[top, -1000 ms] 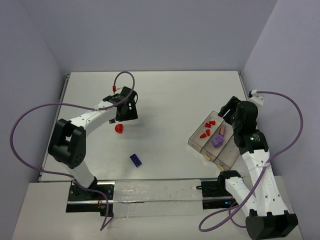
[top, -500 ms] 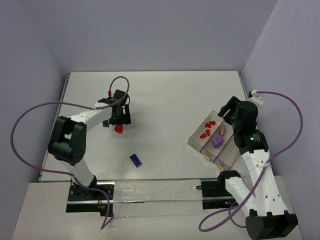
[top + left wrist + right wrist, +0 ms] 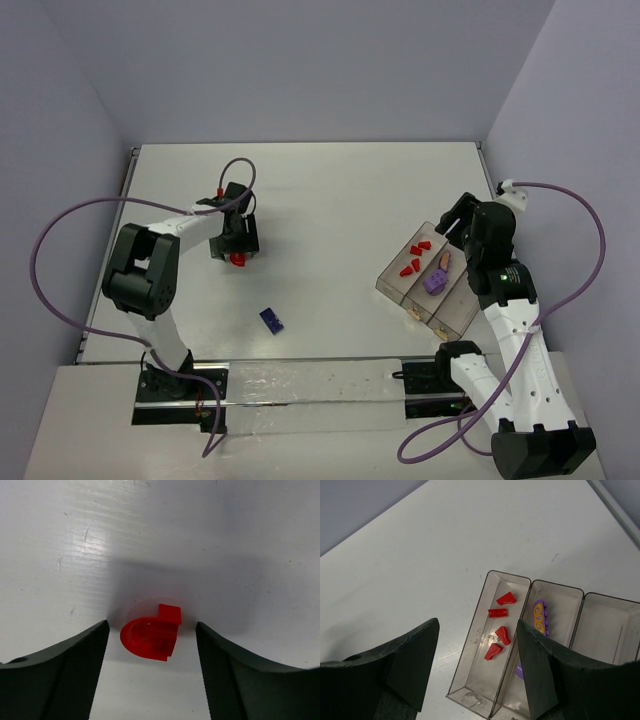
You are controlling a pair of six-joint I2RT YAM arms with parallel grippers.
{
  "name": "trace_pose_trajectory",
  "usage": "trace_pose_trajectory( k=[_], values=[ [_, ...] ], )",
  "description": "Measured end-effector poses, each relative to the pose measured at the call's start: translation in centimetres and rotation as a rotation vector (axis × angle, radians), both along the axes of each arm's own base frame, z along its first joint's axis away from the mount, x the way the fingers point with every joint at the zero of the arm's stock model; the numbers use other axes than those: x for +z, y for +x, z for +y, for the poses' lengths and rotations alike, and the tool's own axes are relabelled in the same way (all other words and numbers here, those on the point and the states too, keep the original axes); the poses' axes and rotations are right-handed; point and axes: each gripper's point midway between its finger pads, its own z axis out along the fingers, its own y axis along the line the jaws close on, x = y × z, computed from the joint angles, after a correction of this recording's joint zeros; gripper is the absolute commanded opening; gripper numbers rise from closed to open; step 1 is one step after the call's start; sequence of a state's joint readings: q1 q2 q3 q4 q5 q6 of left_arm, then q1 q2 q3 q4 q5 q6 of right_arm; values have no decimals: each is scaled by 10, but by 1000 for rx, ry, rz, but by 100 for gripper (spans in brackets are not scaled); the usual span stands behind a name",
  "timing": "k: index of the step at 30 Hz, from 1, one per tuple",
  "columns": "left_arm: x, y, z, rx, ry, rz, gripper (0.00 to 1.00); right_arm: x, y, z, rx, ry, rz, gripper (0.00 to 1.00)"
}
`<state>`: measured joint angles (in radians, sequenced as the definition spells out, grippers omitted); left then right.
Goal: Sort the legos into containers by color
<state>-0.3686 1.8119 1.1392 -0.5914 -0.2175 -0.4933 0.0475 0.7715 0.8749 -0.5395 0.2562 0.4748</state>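
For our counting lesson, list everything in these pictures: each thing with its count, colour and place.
table: one, white, under everything
tray: one, smoky clear, three compartments, on the table's right side
red pieces: four, red, in the tray's end compartment
purple pieces: two, light purple, in the middle compartment
half-disc: one, red, on the table's left, between the left gripper's fingers, touching neither
brick: one, dark blue, on the table, nearer the arm bases than the half-disc
cables: two, purple, one looping from each arm
left gripper: one, black, open, astride the half-disc
right gripper: one, black, open, above the tray
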Motion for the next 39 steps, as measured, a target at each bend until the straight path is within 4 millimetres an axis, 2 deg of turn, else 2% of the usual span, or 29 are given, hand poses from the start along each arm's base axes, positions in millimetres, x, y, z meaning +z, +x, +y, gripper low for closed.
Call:
trace_pose_trajectory(
  k=[3, 5, 10, 14, 16, 18, 21, 24, 27, 30, 39],
  values=[
    [0, 2, -3, -1, -14, -2, 56, 0, 0, 0, 0, -1, 0, 71],
    [-1, 3, -4, -2, -19, -1, 50, 0, 0, 0, 0, -1, 0, 71],
    [1, 5, -5, -7, -22, -4, 16, 1, -1, 0, 0, -1, -4, 71],
    [8, 2, -8, -27, -10, 11, 10, 2, -1, -1, -2, -3, -8, 71],
    [21, 6, -23, -64, -12, -1, 9, 3, -1, -3, -8, -12, -7, 71],
    [42, 12, -51, -126, -31, -41, 9, 4, -1, -5, -15, -23, -6, 71],
    [92, 18, -124, -266, -124, -147, 9, 11, 0, -7, -22, -31, -18, 71],
    [142, 11, -201, -408, -266, -247, 9, 17, 1, -8, -28, -32, -32, 71],
    [176, -4, -258, -506, -389, -278, 8, 20, 0, -8, -32, -33, -39, 71],
    [186, -7, -302, -566, -481, -286, 8, 22, 0, -9, -34, -34, -42, 71],
    [151, -44, -397, -703, -623, -146, 7, 38, -7, -12, -50, -41, -86, 71]
  ],
)
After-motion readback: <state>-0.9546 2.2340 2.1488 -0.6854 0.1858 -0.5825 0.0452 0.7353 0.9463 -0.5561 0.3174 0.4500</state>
